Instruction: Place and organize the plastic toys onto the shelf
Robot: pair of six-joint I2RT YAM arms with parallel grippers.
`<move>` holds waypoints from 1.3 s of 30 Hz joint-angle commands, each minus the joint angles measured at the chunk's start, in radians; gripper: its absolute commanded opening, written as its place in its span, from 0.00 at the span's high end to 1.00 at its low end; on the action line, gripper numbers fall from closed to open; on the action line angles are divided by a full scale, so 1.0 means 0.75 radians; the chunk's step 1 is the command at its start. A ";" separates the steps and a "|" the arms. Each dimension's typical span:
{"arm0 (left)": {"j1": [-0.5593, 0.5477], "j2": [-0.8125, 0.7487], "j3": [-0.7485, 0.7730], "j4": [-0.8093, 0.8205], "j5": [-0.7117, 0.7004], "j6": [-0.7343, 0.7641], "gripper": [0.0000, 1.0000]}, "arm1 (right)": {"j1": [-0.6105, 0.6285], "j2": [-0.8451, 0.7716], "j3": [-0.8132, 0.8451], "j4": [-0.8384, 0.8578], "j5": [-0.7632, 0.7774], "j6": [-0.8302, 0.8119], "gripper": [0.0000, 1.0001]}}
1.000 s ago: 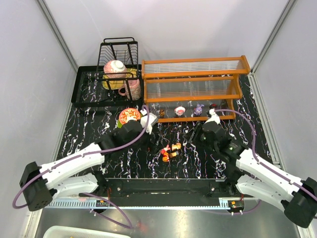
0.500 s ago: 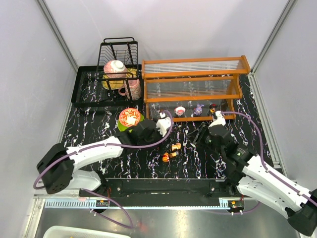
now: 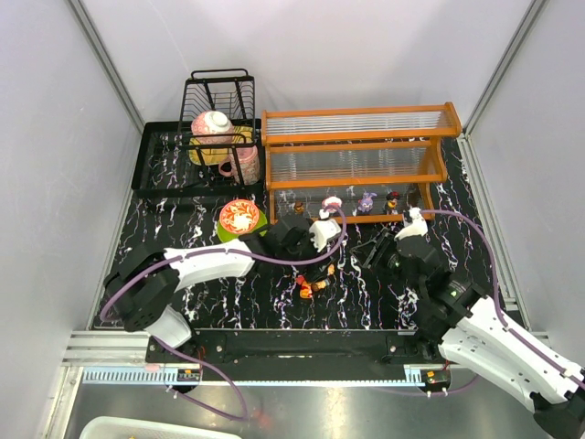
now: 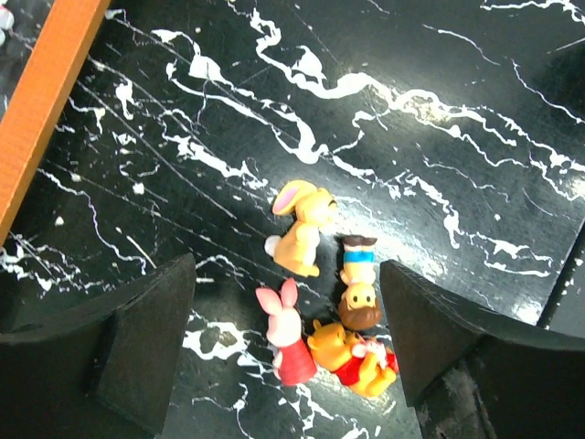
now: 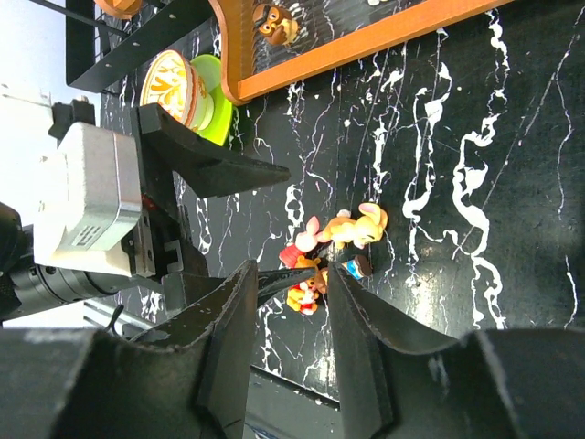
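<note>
Enclosing the black white-veined tabletop (image 3: 157,227) and its toys (image 3: 314,280), pale grey walls (image 3: 366,46)

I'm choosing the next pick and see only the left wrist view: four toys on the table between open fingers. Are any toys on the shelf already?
Observer: Yes, the top view shows a row of toys on the lowest tier of the shelf.
Operator: Where is the right gripper?
Observer: The right gripper hangs right of your pile, toward the shelf, jaws apart, holding nothing.
Operator: Anything left of the pile?
Observer: A red bowl on a green plate, near the shelf's left end.
</note>
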 commanded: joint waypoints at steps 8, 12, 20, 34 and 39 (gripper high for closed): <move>-0.004 0.110 0.089 0.052 0.042 0.072 0.20 | -0.002 -0.038 -0.011 -0.039 0.061 0.020 0.58; -0.004 0.118 0.073 0.058 0.033 0.064 0.22 | -0.002 -0.040 -0.013 -0.041 0.063 0.018 0.58; -0.002 0.159 0.050 0.101 0.023 0.051 0.23 | -0.004 -0.028 -0.009 -0.041 0.061 0.012 0.58; 0.012 0.226 0.050 0.140 0.007 0.033 0.37 | -0.002 -0.044 -0.013 -0.058 0.070 0.016 0.58; 0.014 0.239 0.046 0.144 0.007 0.033 0.37 | -0.004 -0.032 -0.013 -0.058 0.072 0.016 0.58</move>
